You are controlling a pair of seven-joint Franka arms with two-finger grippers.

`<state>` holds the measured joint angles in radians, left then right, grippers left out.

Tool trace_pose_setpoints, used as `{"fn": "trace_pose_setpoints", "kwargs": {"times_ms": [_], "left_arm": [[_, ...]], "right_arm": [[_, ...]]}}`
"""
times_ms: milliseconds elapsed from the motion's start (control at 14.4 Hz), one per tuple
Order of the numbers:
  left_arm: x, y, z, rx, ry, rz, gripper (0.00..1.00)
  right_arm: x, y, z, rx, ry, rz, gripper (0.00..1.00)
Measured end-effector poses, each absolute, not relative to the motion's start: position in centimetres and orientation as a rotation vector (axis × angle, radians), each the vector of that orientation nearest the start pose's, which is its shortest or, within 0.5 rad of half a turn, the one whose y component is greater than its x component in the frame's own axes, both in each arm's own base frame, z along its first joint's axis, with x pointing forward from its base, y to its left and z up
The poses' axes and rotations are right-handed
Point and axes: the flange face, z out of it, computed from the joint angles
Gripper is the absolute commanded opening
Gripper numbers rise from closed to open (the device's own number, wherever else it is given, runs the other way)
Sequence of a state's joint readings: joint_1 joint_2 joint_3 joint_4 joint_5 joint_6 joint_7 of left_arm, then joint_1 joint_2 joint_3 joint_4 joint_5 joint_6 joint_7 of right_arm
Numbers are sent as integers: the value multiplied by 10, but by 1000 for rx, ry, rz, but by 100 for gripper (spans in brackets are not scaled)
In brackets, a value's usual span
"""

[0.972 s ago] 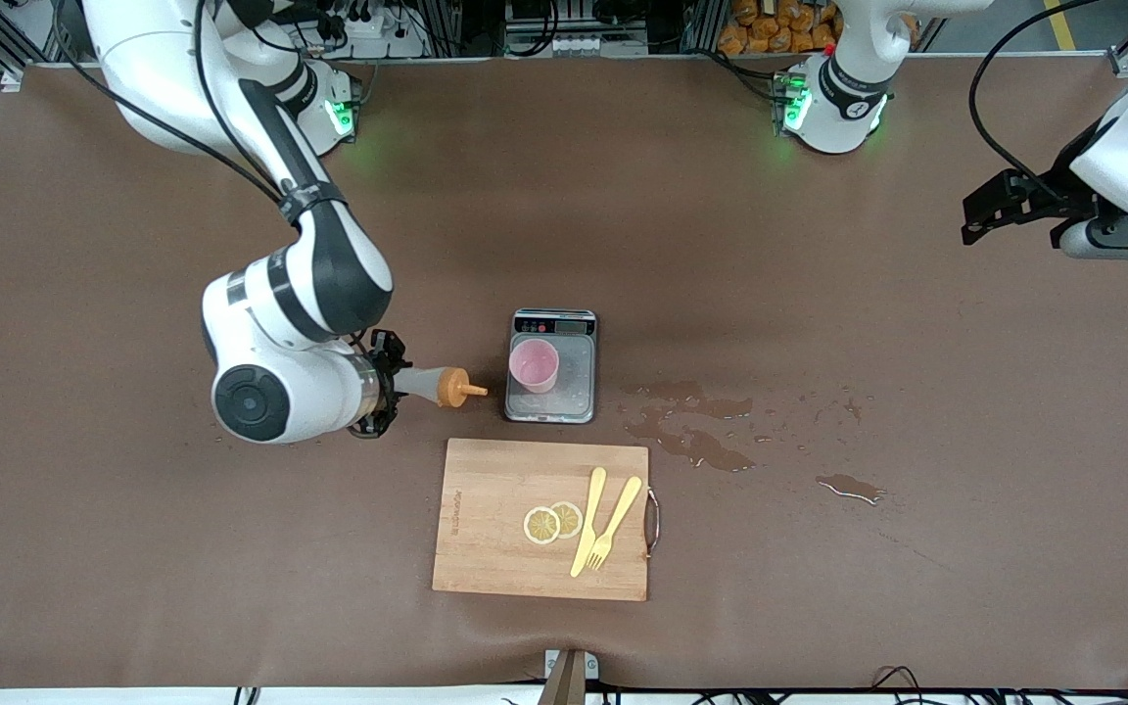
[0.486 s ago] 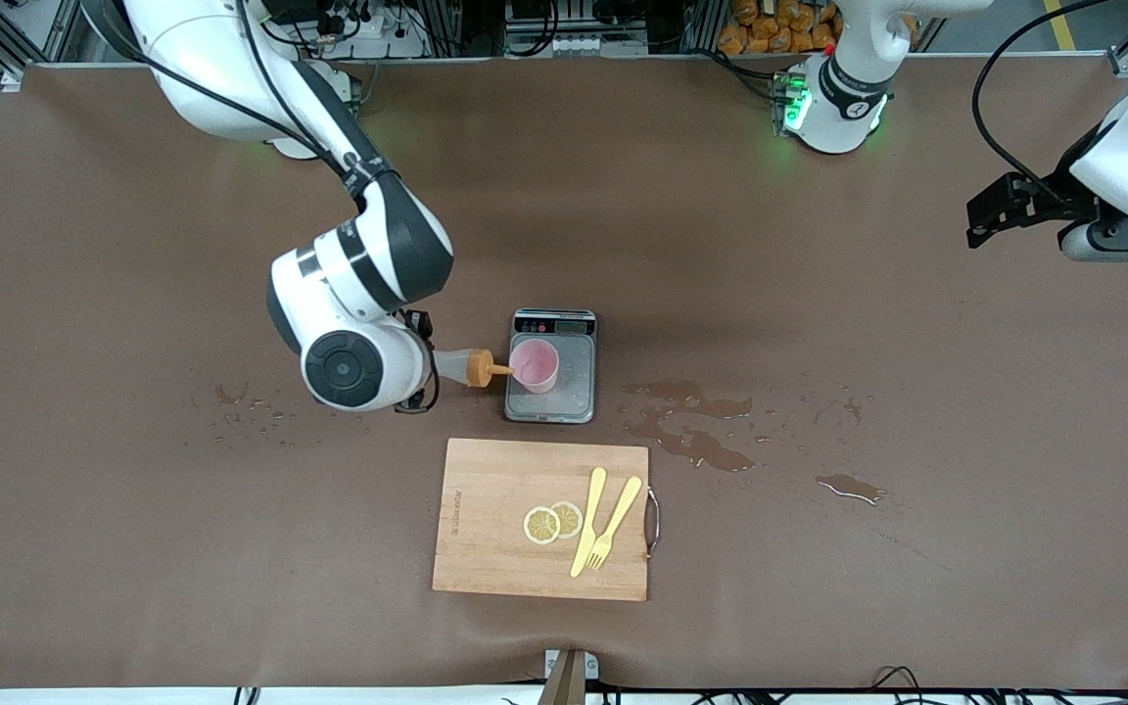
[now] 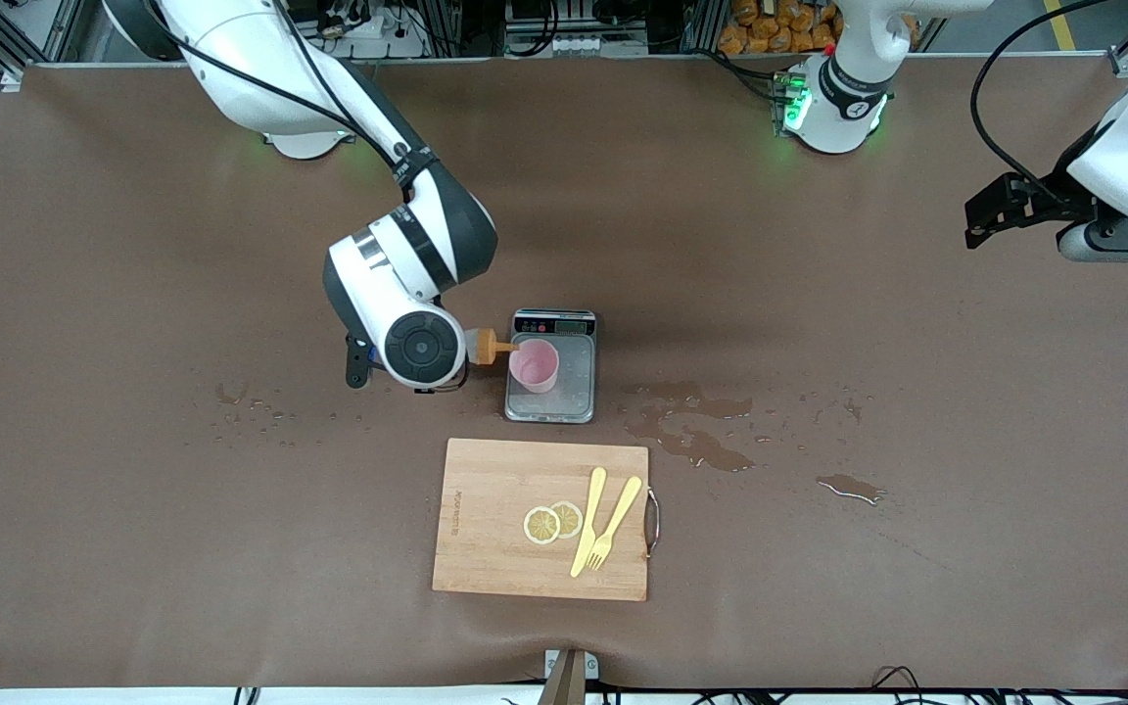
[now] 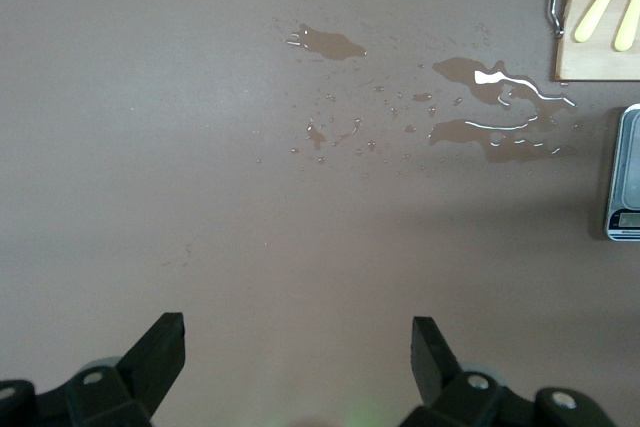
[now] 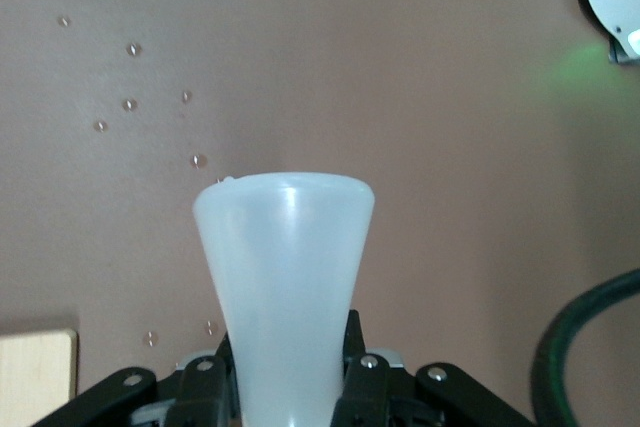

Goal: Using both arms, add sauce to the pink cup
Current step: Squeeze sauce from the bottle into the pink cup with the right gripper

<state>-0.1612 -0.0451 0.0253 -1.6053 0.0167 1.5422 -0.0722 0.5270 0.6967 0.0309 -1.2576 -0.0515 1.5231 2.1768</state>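
The right end effector (image 3: 454, 360) hangs over the counter (image 3: 133, 548) just beside the grey scale (image 3: 552, 365), toward the right arm's end of the counter, clamped on the sauce (image 5: 285, 277). The bottle lies nearly level in the grip, and in the front view only its orange nozzle cap (image 3: 488, 345) shows past the wrist, the tip reaching the rim of the pink cup (image 3: 534, 365). The cup stands upright on the scale's platform. In the right wrist view the bottle's pale translucent body rises between the black fingers (image 5: 362, 387), squeezed narrow where they pinch it. Nearer to the front camera than the scale lies a wooden cutting board (image 3: 495, 480) carrying two lemon slices (image 3: 552, 522), a yellow knife (image 3: 587, 521) and a yellow fork (image 3: 615, 522). Spilled puddles (image 3: 691, 431) wet the counter beside the scale, toward the left arm's end. The left end effector (image 3: 1000, 209) waits up in the air over that end of the counter, its fingers (image 4: 160, 352) spread wide and holding nothing.
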Motion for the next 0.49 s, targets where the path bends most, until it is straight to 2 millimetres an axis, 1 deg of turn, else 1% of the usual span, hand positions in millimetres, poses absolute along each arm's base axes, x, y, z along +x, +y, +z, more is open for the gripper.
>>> {"fn": "trace_pose_setpoints", "kwargs": {"times_ms": [139, 208, 486], "left_arm": [[532, -78, 633, -3122, 119, 16, 100], [531, -81, 633, -3121, 128, 15, 100], [532, -84, 632, -3120, 138, 18, 100]], "right_arm": [[587, 356, 320, -2506, 2587, -7, 39], [585, 356, 318, -2519, 2594, -31, 39], [586, 352, 314, -2525, 2612, -61, 39]]}}
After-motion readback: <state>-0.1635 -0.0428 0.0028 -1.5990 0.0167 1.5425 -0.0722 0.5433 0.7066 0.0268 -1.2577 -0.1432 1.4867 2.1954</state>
